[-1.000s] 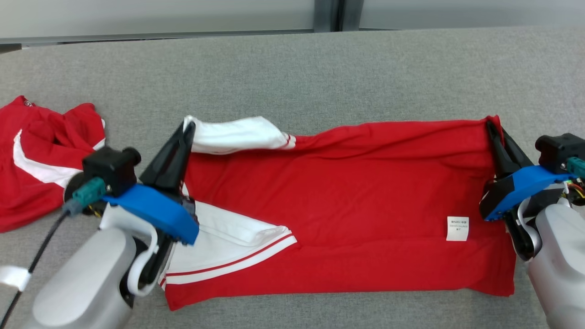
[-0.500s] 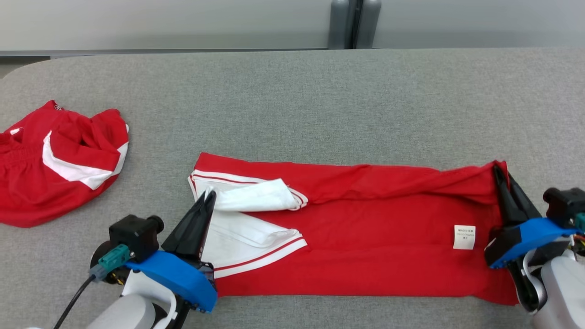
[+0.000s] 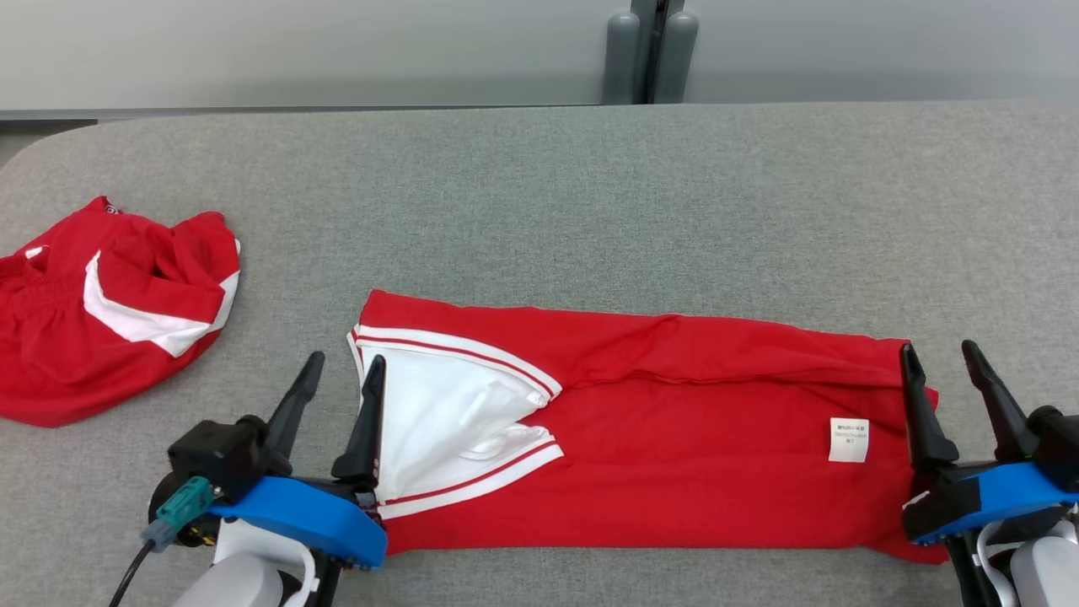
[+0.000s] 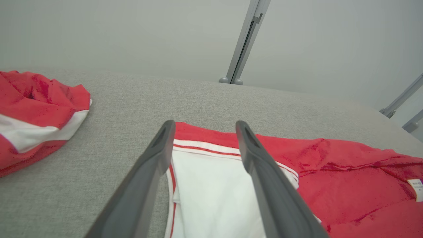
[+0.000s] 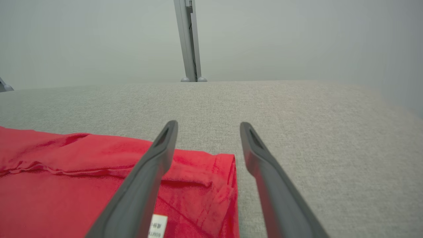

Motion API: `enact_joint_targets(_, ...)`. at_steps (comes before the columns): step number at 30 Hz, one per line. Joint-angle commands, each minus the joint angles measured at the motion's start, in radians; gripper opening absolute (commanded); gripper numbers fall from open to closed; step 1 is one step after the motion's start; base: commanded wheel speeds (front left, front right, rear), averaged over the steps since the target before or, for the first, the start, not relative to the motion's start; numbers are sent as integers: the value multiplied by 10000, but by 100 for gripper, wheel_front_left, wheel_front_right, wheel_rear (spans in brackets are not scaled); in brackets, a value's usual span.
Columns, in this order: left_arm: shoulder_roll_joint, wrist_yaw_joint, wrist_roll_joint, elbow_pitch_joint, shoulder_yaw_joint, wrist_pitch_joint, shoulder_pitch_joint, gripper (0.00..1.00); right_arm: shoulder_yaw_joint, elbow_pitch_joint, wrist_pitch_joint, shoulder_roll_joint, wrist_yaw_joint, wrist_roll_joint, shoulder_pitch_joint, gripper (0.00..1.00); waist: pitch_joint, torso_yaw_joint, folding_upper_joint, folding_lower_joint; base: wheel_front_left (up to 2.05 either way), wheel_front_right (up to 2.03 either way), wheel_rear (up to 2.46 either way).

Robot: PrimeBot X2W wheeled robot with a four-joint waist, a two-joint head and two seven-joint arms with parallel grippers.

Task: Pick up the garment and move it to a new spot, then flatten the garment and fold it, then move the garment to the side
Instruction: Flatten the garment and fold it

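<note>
Two grippers straddle the ends of the garment [image 3: 674, 421], jaws spread wide and gripping nothing: left gripper [image 3: 346, 360] at the white-panelled end, right gripper [image 3: 937, 347] at the labelled end; the shirt lies as a long folded band on the table [image 3: 539, 185], probably laid taut end to end; another red garment [image 3: 110, 312] lies well apart.

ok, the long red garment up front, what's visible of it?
The red garment lies folded in a long band on the grey table, soft fabric, creased along its far edge. A white panel with red-striped trim shows at the robot's left end, a white label near the right. The left gripper and right gripper stand open at its ends, not gripping.
</note>
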Motion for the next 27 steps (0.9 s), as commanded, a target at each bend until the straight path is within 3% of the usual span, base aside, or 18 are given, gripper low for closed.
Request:
enact_joint_targets(1, -53, 101, 134, 48, 226, -140, 149, 100, -90, -231, -52, 45, 1, -85, 176, 100, -36, -25, 0, 1, 0, 0, 0)
enact_joint_targets(9, -1010, 157, 1650, -429, 2278, -272, 621, 100, -610, -246, 170, 196, 1, -92, 71, 100, -89, 38, 0, 1, 0, 0, 0)
enact_joint_targets(18, -2446, -686, 3446, -518, 4284, -278, 1212, 100, -741, 1148, 467, 396, 1, 67, -335, 100, -14, 143, 0, 1, 0, 0, 0)
enact_joint_targets(27, -3523, -1548, 4684, -198, 5695, -279, 1368, 100, -260, 2916, 467, 634, 1, 311, -533, 100, -40, 192, 0, 1, 0, 0, 0)
